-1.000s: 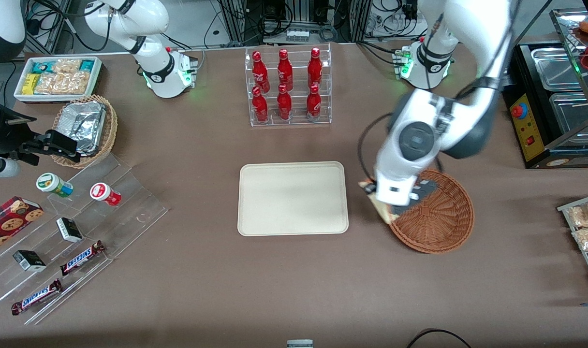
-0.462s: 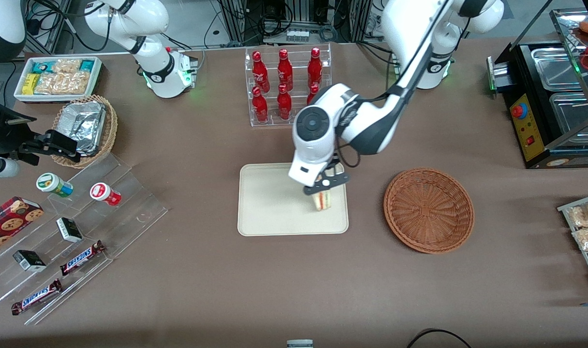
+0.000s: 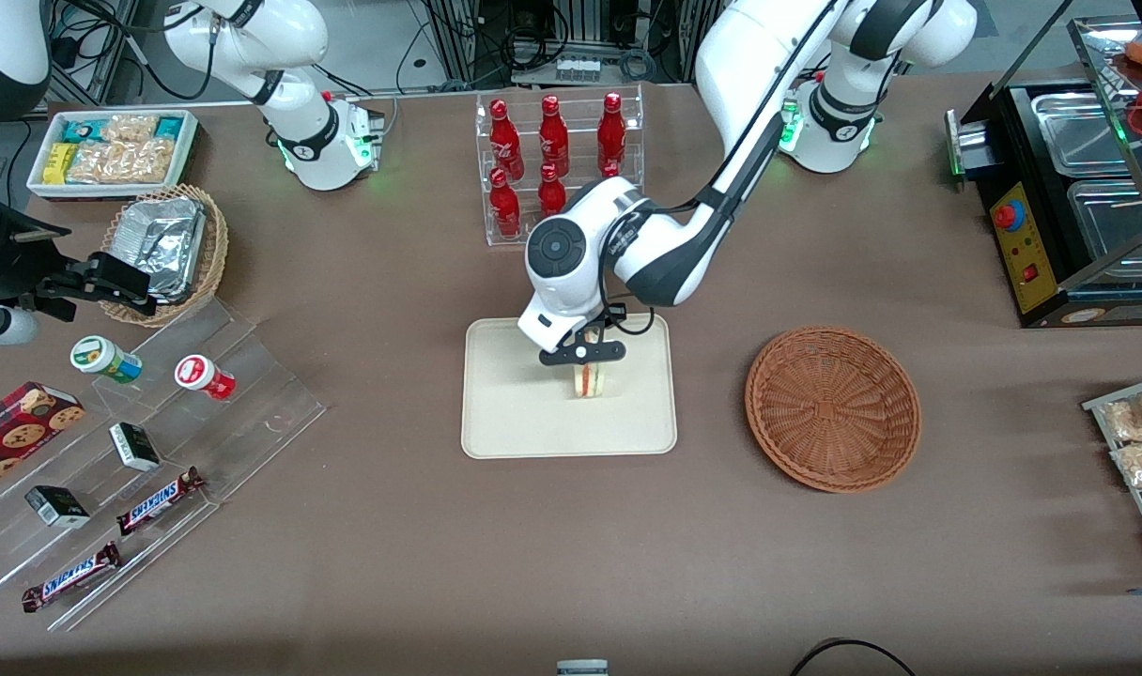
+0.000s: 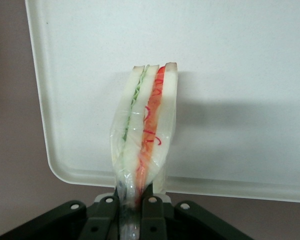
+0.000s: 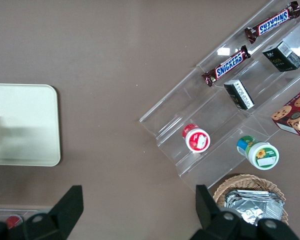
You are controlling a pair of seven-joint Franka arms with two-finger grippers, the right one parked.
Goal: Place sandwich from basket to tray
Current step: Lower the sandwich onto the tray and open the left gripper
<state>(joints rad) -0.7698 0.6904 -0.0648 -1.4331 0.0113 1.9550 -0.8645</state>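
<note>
The claw point(image 3: 585, 361) has the plastic-wrapped sandwich point(image 3: 588, 379) pinched by one end, dangling right under it over the cream tray point(image 3: 505, 413). The wicker basket point(image 3: 832, 408) sits well off toward the working arm's end.

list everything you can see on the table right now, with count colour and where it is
sandwich: 1, white bread with red, orange, green filling, held over the tray
tray: 1, cream, mid-table
basket: 1, reddish-brown wicker, beside the tray toward the working arm's end
bottles: at least 5 visible, red, in a clear rack farther from the front camera than the tray
snickers bars: 2, brown, on clear steps toward the parked arm's end
tan basket: 1, holds foil containers, near the steps
white bin: 1, holds snack packets
gripper: 1, black, shut on the sandwich above the tray
</note>
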